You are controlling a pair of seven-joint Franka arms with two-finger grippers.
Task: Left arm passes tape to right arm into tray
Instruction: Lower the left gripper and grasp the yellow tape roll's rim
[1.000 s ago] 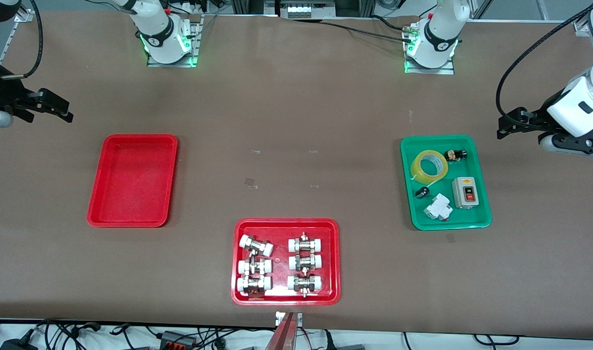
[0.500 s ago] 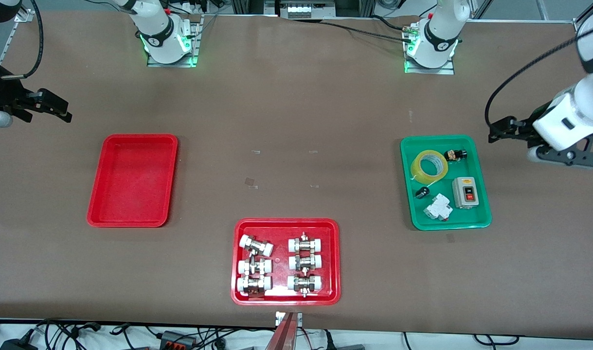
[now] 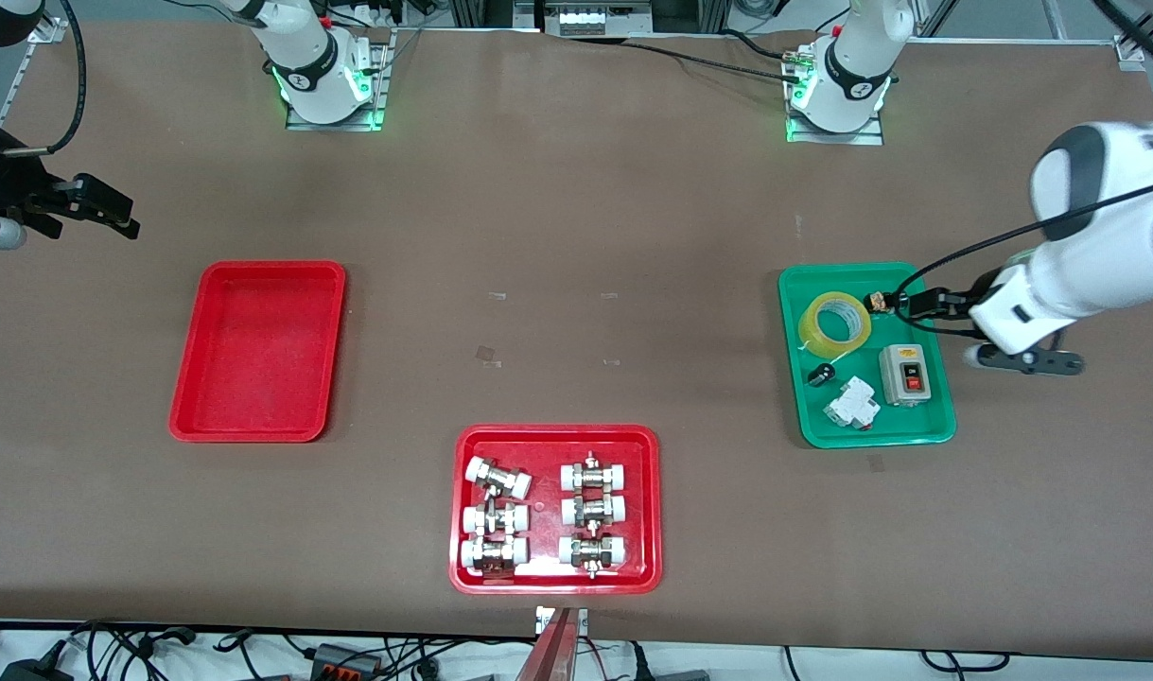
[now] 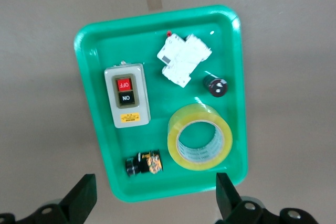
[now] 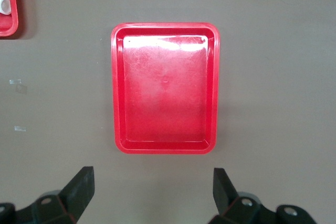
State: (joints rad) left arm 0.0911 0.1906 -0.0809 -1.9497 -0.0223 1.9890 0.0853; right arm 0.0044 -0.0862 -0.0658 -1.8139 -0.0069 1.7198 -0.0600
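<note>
three trays sat on the counter. taking the green tray as landmark: nearest the camera, toward the right arm's end, lay the tray of fittings; farther up, well apart from it, the plain red tray waited empty. inside the green tray the tape lay flat, core up, likely easy to pinch. the left hand hung over it, jaws wide, holding nothing. the right hand waited by the red tray, spread wide, empty.
</note>
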